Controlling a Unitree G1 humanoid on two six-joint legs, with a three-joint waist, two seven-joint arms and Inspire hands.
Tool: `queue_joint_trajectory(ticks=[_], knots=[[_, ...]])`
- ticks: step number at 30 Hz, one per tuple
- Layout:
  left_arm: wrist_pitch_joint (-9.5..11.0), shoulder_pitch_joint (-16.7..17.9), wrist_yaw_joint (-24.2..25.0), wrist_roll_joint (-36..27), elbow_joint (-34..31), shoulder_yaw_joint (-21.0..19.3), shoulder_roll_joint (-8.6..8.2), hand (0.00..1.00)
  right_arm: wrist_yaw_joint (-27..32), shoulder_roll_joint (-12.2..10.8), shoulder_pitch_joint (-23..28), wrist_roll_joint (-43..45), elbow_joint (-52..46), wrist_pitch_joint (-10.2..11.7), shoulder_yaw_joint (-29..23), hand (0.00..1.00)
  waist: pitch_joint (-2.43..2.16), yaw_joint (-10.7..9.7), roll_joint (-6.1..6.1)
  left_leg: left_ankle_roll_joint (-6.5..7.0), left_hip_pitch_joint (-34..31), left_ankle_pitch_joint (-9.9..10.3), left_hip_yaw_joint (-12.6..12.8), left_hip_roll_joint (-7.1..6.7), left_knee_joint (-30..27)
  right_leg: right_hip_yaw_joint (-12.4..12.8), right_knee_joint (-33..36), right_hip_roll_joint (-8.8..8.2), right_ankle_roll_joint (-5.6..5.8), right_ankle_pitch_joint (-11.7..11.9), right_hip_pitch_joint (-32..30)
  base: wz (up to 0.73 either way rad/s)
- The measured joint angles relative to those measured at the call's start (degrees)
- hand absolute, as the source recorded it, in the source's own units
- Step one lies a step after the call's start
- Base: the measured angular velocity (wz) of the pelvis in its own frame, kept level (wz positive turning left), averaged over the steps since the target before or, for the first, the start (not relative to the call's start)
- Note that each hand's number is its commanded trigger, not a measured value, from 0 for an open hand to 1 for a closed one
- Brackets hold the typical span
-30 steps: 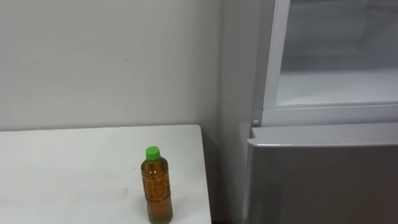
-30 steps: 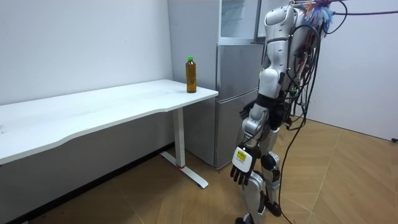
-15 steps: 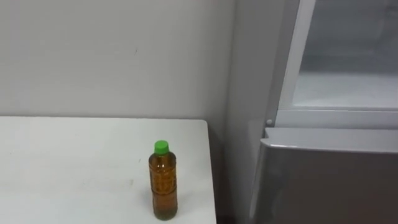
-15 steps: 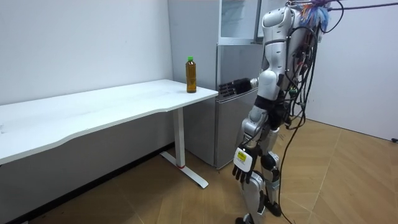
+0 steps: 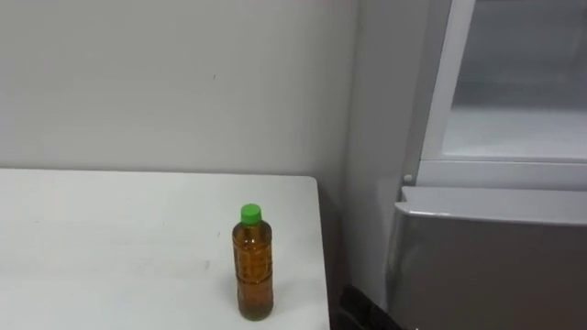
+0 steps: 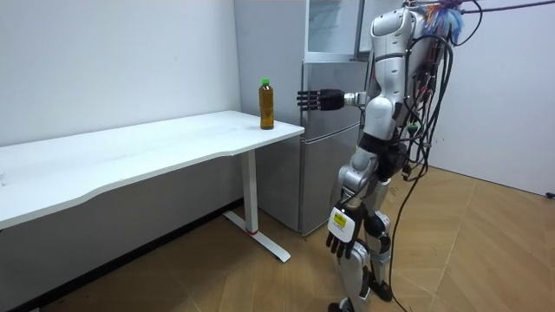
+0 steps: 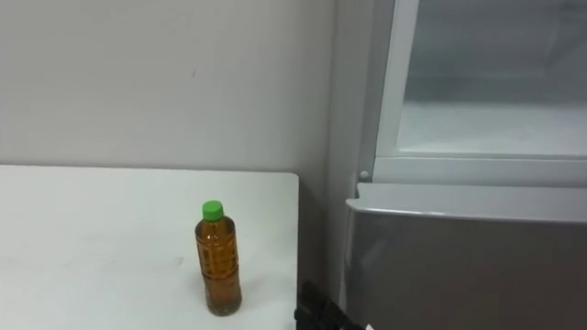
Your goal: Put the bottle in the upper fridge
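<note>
Green-capped amber bottle [image 5: 254, 266] stands upright at the white table's [image 5: 110, 247] corner.

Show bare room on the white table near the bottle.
Bare: the white table left of the amber plastic bottle with green cap and behind it to the wall. Narrow: the strip between bottle and table's right edge. Crowded: the gap by the grey fridge, where the right hand shows.
</note>
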State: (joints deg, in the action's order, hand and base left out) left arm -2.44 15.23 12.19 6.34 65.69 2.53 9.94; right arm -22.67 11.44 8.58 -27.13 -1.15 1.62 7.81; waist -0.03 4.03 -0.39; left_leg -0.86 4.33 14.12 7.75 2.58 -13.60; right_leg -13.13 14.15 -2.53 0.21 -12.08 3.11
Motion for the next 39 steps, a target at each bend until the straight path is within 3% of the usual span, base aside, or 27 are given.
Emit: queue_joint_trajectory(ticks=[15,21,24,29,33,39], knots=[[-0.05,-0.26,0.71,0.03,-0.96,-0.12,0.69,0.0,0.85,0.01,-5.57,-0.13,-4.28,0.03,-0.14,0.0,-0.19,1.08,-1.02,0.0,-0.68,0.0,-0.4,-0.01,-0.09,-0.93,-0.22,-0.14,0.01,0.0,-0.16,0.02],[-0.1,-0.19,0.53,0.02,-0.96,-0.04,1.03,0.0,2.45,0.04,-7.16,-0.63,-4.04,0.01,-0.13,0.0,0.4,1.31,-1.98,0.0,-0.75,-0.01,-0.84,-0.04,-0.12,-1.55,-0.22,-0.22,0.01,0.0,0.05,0.04],[-0.12,-0.19,0.7,0.05,-0.96,-0.04,1.21,0.0,3.03,0.08,-7.23,-2.84,-3.9,0.01,-0.13,0.0,0.47,1.27,-2.4,0.0,-1.03,-0.01,-1.33,-0.1,-0.29,-2.06,-0.23,-0.29,0.02,0.04,0.08,0.08],[-0.1,-0.62,0.48,0.64,-1.05,-0.01,1.44,0.0,3.68,0.35,-7.76,-4.24,-0.59,0.01,0.19,0.0,0.46,1.81,-2.38,0.0,-1.32,-0.01,-1.98,-0.11,-0.3,-2.83,-0.26,-0.32,-0.06,0.13,0.11,0.07],[-0.1,-0.84,-0.53,0.64,-1.57,0.04,1.46,0.0,5.45,2.0,-8.81,-3.93,2.09,0.01,2.0,0.0,0.48,2.73,-2.35,0.0,-1.77,-0.01,-2.56,-0.16,-0.66,-3.5,-0.27,-0.39,-0.07,0.14,0.15,0.08],[-0.86,-0.81,-0.77,0.73,-1.8,-0.07,1.67,0.0,8.76,2.57,-14.13,-3.89,10.29,-0.1,2.74,0.0,0.54,3.53,-2.53,0.01,-2.3,-0.03,-3.27,-0.26,-0.99,-4.26,-0.35,-0.51,-0.06,0.14,0.17,0.06]])
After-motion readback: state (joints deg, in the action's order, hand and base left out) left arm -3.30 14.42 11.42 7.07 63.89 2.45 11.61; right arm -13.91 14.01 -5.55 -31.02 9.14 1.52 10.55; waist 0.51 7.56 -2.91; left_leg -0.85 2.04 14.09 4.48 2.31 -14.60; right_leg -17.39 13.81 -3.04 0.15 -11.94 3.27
